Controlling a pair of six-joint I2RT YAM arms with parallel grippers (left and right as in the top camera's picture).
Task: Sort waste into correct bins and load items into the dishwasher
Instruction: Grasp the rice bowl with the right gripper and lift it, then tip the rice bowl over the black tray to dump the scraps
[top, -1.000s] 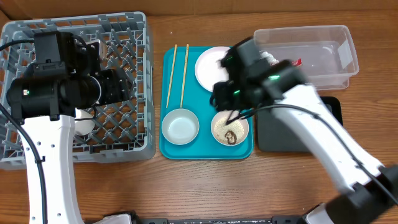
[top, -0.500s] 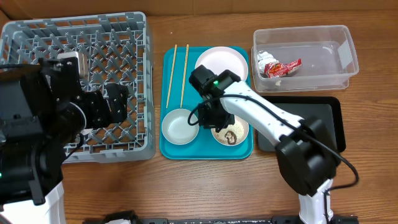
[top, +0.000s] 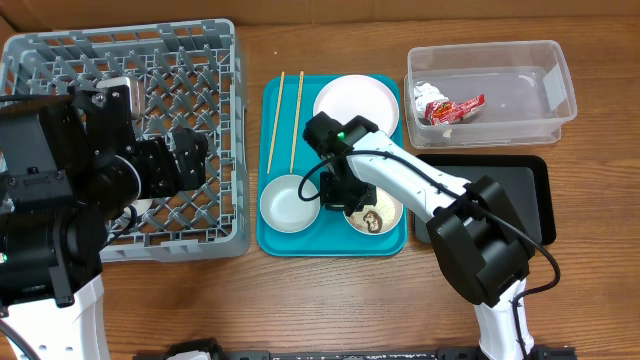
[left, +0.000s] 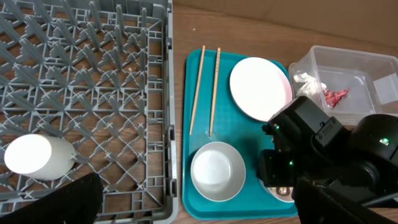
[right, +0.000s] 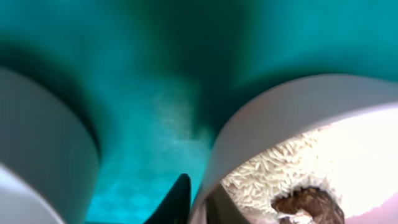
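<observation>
My right gripper (top: 343, 190) sits low on the teal tray (top: 330, 240) with the small white bowl (right: 292, 102) at its fingertips: one finger (right: 178, 198) is just outside the rim, and the grip is nearly closed. The bowl looks stiff, glazed and slippery. Its loose rice (right: 264, 169) and brown lump (right: 305, 202) would spill if tipped, so I'd pinch the rim and keep it level

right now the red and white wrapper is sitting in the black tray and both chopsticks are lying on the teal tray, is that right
Not quite. The wrapper lies in the clear tub, not the black tray, which holds no wrapper. The overhead view shows this. The rest stands: both chopsticks lie on the teal tray.
</observation>
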